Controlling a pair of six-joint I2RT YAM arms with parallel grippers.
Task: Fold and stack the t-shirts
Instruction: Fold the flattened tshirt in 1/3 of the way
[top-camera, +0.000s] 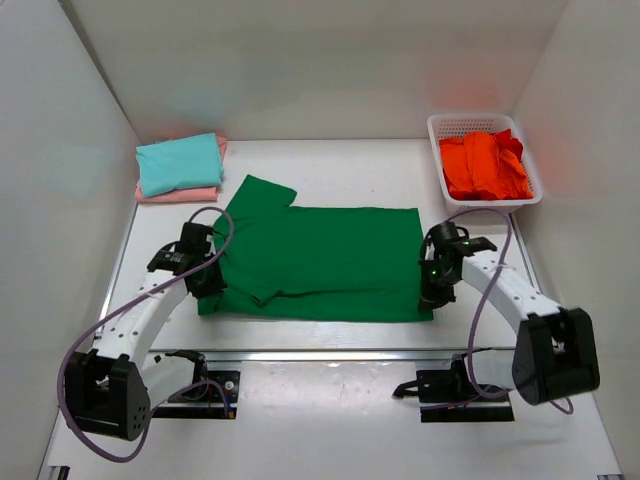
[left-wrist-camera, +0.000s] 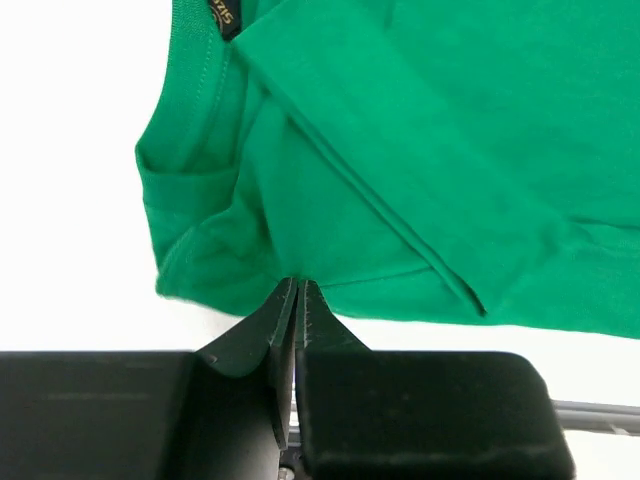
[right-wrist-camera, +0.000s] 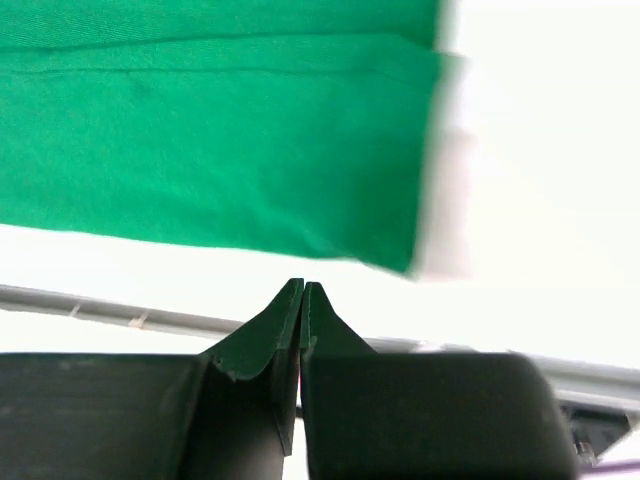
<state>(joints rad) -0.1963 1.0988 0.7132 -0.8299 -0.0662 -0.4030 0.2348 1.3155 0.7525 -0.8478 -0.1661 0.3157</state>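
While top cam alone shows 2 stacked shirts (top-camera: 178, 165), L gripper (left-wrist-camera: 298, 290) pinches green t-shirt (left-wrist-camera: 450, 150) edge; R gripper (right-wrist-camera: 301, 290) closed, empty.

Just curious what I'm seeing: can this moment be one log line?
left gripper: shut on green t-shirt edge | right gripper: shut, empty | folded: teal t-shirt on pink t-shirt

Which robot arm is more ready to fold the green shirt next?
Left, probably. The left fingers are pinched on the green t-shirt at its near edge, beside the folded-in sleeve. The right fingers are shut short of the hem corner, holding nothing, so they would need to reopen first.
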